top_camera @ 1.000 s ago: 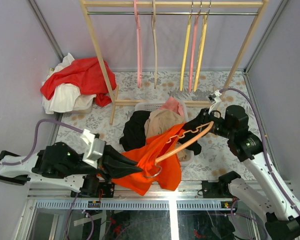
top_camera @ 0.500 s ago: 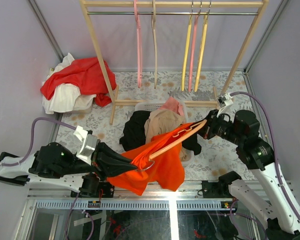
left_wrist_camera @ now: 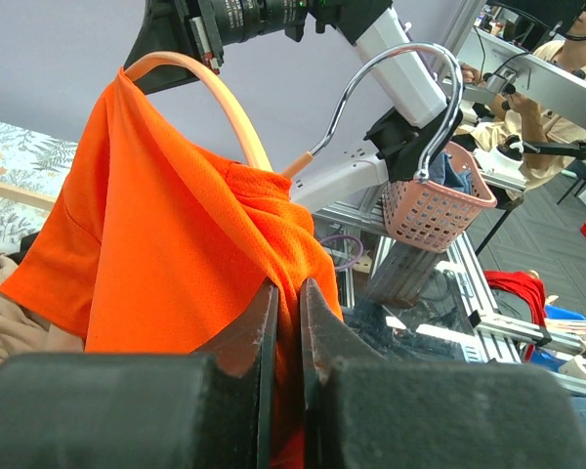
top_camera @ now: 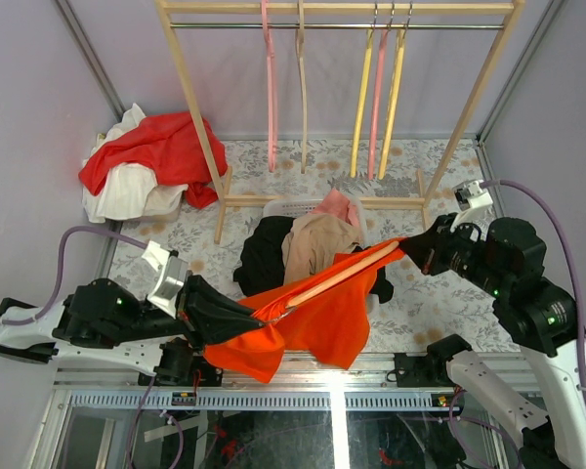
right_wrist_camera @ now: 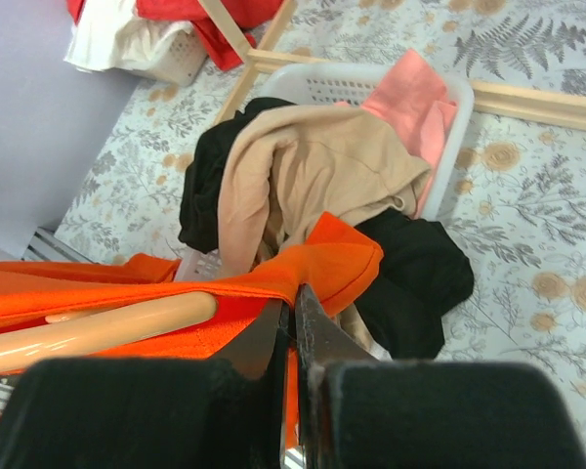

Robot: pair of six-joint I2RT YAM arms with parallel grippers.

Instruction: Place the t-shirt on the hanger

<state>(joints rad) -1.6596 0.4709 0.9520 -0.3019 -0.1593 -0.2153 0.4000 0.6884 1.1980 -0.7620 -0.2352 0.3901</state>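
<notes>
We see the left gripper (top_camera: 271, 316) closed narrow on the t-shirt (top_camera: 317, 318), its two fingers pinching a fold of the bright orange cloth. In the left wrist view the pinch sits just below the spot where the neck of the hanger (top_camera: 347, 271) comes out of the fabric. From that gripper the cloth rises up and away, draped over the hanger's peach arm. The silver hook (left_wrist_camera: 411, 47) curves off above and to the right of the gripper, clear of the cloth. More of the t-shirt hangs slack beside the left gripper.

The right gripper (top_camera: 408, 250) is at the opposite end of the hanger, also closed narrow. In its wrist view the fingers come together on orange cloth just past the hanger's shoulder tip. The bare peach bar runs out to the left just beside them. The pads meet only the cloth, not the hanger itself.

Between the two grippers the hanger slopes, with the t-shirt stretched along it above the floral table (top_camera: 439, 293). Beyond the right gripper lies a white basket (right_wrist_camera: 317, 83) with a tan garment (right_wrist_camera: 313, 176) spilling over its rim.
</notes>
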